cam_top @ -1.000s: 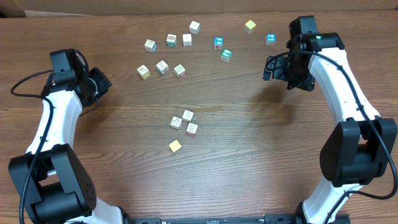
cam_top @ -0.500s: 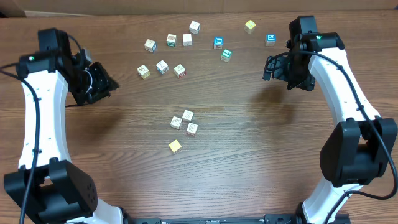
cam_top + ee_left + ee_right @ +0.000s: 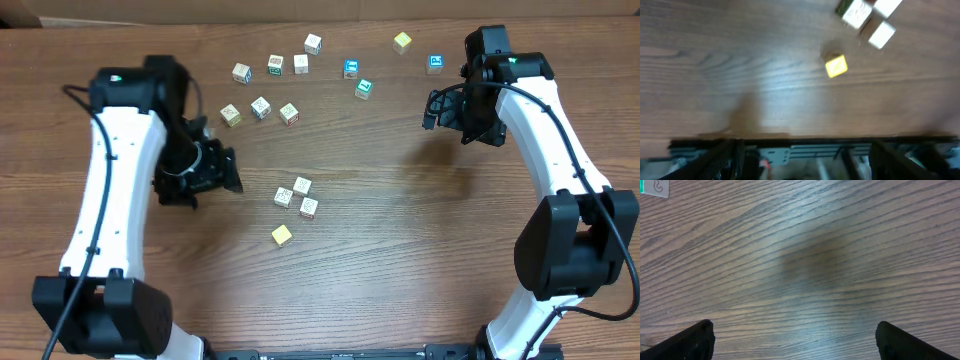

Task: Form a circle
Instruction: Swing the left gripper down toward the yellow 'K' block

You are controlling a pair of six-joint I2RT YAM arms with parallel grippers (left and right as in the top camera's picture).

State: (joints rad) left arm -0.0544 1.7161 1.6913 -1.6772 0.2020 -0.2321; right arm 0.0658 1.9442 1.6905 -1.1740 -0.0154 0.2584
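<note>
Near the table's middle the circle is only a tight cluster of three whitish printed cubes (image 3: 299, 196), with a plain yellow cube (image 3: 282, 235) just in front of it. My left gripper (image 3: 228, 173) hovers left of the cluster, open, with nothing between its fingers. The left wrist view shows the yellow cube (image 3: 836, 66) and the whitish cubes (image 3: 881, 34) ahead of my left gripper (image 3: 805, 157), blurred by motion. My right gripper (image 3: 433, 108) hangs open and empty over bare wood at the back right. In the right wrist view its fingers (image 3: 690, 340) stand wide apart.
Several loose cubes lie scattered along the back: whitish ones (image 3: 261, 107), a teal one (image 3: 364, 88), blue ones (image 3: 436, 63) and a yellow-green one (image 3: 402, 41). A green-edged cube (image 3: 654, 187) shows at the right wrist view's top left. The table's front edge (image 3: 805, 136) is close.
My left arm has swung from the far left edge toward the centre cluster, and its gripper has gone from shut to open. The right arm and the cubes have not moved.
</note>
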